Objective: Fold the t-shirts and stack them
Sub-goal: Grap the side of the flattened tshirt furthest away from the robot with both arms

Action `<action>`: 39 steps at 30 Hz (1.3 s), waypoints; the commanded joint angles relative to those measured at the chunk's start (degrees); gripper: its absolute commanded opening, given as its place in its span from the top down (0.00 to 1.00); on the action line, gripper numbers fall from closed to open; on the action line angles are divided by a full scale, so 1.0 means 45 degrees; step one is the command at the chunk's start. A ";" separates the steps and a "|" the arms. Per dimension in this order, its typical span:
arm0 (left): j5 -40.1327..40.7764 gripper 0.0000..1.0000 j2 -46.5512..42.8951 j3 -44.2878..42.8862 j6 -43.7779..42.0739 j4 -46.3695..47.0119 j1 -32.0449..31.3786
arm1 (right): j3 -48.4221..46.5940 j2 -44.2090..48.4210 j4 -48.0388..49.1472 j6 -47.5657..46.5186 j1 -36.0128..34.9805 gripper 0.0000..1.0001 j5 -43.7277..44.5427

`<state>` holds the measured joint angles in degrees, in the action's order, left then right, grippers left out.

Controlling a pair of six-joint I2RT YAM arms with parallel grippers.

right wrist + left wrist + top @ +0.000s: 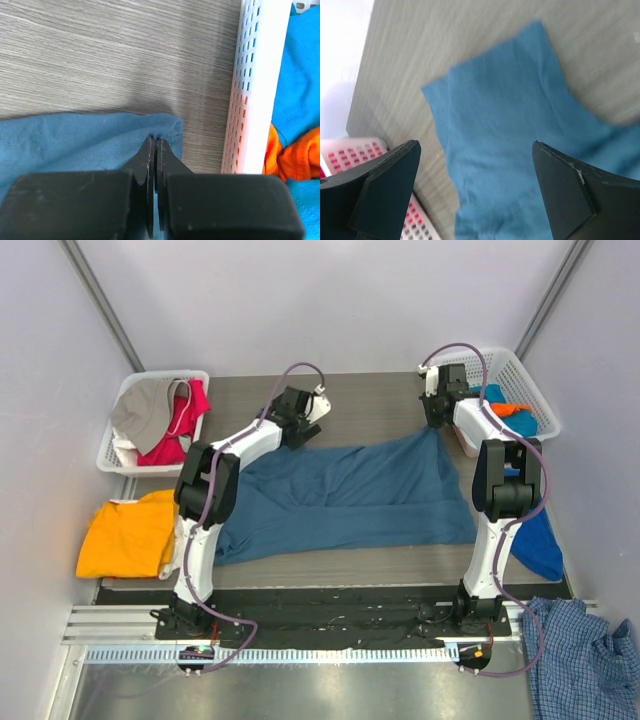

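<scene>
Right gripper (pixel 156 142), pinched shut on a corner of the teal t-shirt (pixel 340 495), just beside the white basket (pixel 252 75) at the tabletop's (pixel 380 405) far right corner. Shirt lies spread across the tabletop's middle. Left gripper (pixel 475 146) hangs wide over the shirt's far left part, holding nothing. I would grip that hem squarely, then draw both corners level. Layers inside my pinch: hidden.

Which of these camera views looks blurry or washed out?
Left wrist: the teal t-shirt and the table look smeared, top-left corner blown out white. Right wrist: crisp wood grain, soft shadow past the right gripper. Top view: evenly lit, sharp.
</scene>
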<state>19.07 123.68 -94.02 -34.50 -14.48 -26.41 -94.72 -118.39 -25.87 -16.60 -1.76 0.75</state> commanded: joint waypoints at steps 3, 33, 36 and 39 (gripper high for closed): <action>-0.0642 0.01 0.1148 -0.2425 0.0575 0.0035 0.0284 | -0.0105 0.0351 0.0104 -0.0236 0.0020 0.99 0.0184; -0.5761 0.25 0.4487 -0.7348 0.3682 -0.3851 0.0597 | 0.1497 0.0586 0.0592 -0.0335 0.0020 0.99 0.0126; -0.5820 0.29 0.4586 -0.7505 0.3643 -0.4028 0.0597 | 0.1497 0.0605 0.0592 -0.0354 0.0020 0.99 0.0125; -0.5722 0.30 0.4567 -0.7525 0.3663 -0.4028 0.0635 | 0.1556 0.0644 0.0592 -0.0315 0.0020 0.99 0.0087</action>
<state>-5.89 143.74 -125.71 -18.31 -30.85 -23.59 -87.83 -118.39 -24.80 -17.87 -1.76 0.97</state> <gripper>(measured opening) 0.704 0.031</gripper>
